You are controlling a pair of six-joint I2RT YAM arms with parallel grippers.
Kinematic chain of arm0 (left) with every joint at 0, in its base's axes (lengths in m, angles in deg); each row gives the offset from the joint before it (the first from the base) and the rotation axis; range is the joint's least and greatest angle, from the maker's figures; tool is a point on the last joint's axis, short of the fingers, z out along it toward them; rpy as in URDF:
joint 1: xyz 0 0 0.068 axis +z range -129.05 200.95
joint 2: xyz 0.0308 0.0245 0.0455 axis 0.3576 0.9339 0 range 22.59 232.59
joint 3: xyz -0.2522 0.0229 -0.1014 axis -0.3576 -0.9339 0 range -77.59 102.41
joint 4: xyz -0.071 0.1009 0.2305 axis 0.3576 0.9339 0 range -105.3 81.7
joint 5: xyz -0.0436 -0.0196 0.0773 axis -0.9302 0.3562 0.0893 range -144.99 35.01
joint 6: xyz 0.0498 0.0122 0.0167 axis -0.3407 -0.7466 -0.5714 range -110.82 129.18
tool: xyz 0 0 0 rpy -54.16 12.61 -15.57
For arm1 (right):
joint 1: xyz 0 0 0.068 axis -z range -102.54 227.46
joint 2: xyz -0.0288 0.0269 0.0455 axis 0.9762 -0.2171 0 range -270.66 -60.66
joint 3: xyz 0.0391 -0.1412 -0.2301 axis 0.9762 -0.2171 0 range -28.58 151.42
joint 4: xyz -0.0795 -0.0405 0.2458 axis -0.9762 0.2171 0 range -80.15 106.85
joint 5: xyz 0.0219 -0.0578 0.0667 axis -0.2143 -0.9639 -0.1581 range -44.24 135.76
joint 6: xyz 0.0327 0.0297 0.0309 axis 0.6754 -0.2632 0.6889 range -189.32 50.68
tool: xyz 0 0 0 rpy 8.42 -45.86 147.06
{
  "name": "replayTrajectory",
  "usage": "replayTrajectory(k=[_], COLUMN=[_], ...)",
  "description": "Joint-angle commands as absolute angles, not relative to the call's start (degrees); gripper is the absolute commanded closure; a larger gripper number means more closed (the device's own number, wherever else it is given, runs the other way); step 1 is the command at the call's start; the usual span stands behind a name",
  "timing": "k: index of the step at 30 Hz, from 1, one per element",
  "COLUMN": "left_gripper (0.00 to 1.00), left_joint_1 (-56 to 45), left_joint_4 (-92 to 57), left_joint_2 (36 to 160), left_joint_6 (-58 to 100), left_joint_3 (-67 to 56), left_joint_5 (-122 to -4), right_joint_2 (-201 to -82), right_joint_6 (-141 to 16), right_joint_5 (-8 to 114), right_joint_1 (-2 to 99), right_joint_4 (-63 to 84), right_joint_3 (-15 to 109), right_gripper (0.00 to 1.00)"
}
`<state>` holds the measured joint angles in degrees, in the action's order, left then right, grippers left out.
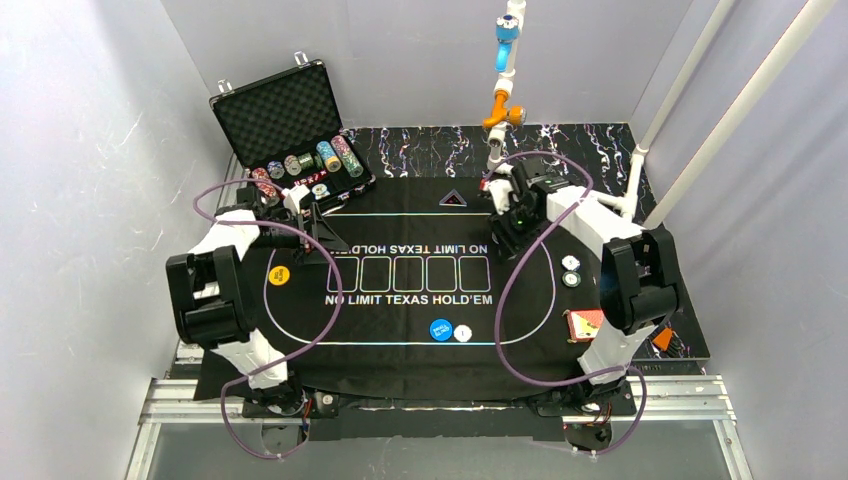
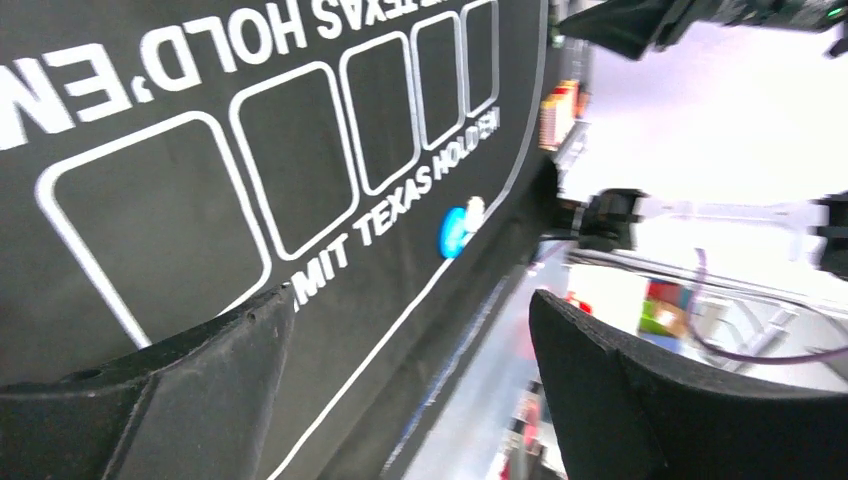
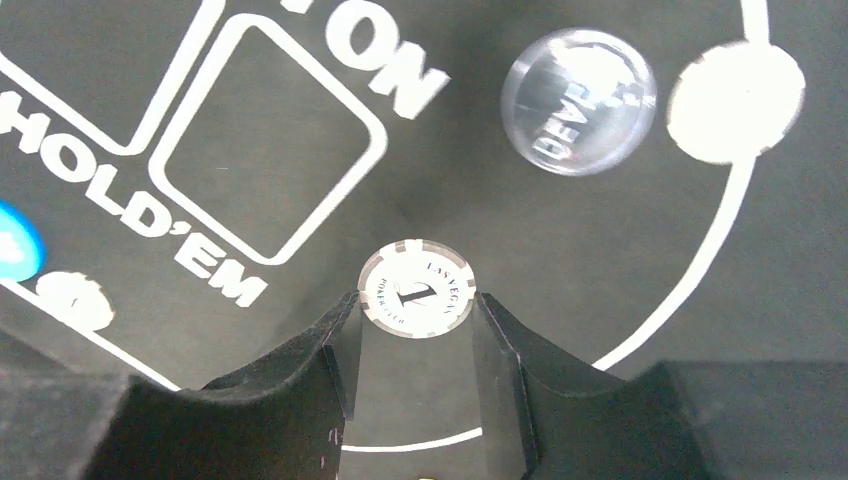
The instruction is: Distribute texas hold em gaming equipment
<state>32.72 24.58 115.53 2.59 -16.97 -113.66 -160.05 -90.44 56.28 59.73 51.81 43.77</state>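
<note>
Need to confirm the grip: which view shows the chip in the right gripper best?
Right wrist: the grey-white chip sits face-on between the fingertips of the right gripper, its "1" readable. Top external hides it under the right arm; left wrist doesn't show it.

Black mat [image 1: 400, 355], printed "NO LIMIT TEXAS HOLD'EM" in white, lay flat on a black marbled tabletop [image 1: 590, 140].
Black foam-lined case [image 1: 275, 110] stood open at the mat's far left corner.
White pole [image 1: 507, 70] with blue and orange fittings rose behind its far edge.
Two white pipes [image 1: 735, 110] slanted past its far right corner.
Aluminium rail [image 1: 690, 395] ran along its near edge.
</note>
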Motion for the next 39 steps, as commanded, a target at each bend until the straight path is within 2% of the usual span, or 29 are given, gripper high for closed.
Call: replayTrajectory(k=[1,5,11,18,28,39], left_gripper=[0.17,0.25,0.35,0.4,0.53,0.56], left_joint_1=[33.1,32.7,28.7,18.1,10.5,6.6], left_joint_4=[20.3,10.6,-1.8,-17.5,-18.0,-18.2], left_joint_2=[118.8,120.6,118.5,119.9,124.4,125.5], left_joint_6=[8.3,16.4,25.4,36.9,37.6,37.7], left_joint_3=[-19.0,-22.1,-25.3,-27.8,-24.4,-23.1], left_joint_5=[-128.5,-134.2,-131.4,-129.1,-129.3,-128.6], right_joint_2=[-157.1,-157.6,-159.6,-162.2,-163.3,-165.0], right_joint_6=[-88.7,-88.1,-86.8,-85.7,-85.3,-85.0], right_joint_5=[59.5,61.1,62.0,63.4,63.3,63.0], right_joint_1=[54.7,50.2,43.2,38.0,32.8,30.3], right_joint_4=[50.9,50.1,49.1,48.4,47.5,47.6], right_joint_3=[44.3,45.8,49.4,54.5,56.2,58.8], right_gripper=[0.64,0.64,0.64,0.65,0.65,0.65])
